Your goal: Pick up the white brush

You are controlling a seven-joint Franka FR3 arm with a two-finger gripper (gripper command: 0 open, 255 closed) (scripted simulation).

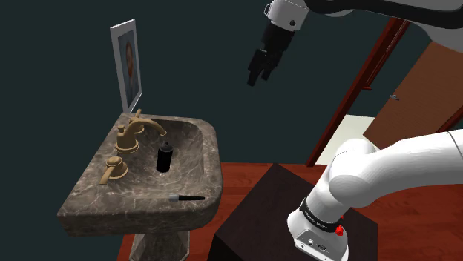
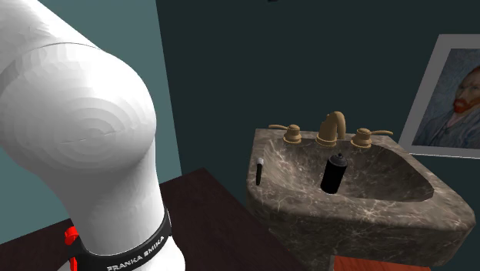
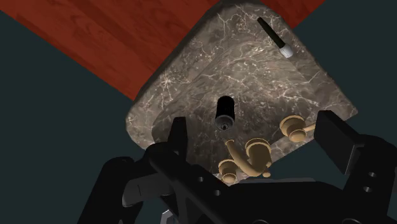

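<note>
Lettering on the robot. In the second exterior view, a black band (image 2: 127,250) circles the lower end of the white arm (image 2: 77,131). White capitals printed on it read "FRANKA EMIKA", following the band's curve and slanting upward toward that view's right. In the shoulder view, the band (image 1: 319,215) wraps the arm's lower joint above the stand and carries a short line of white lettering, too small to read.
</note>
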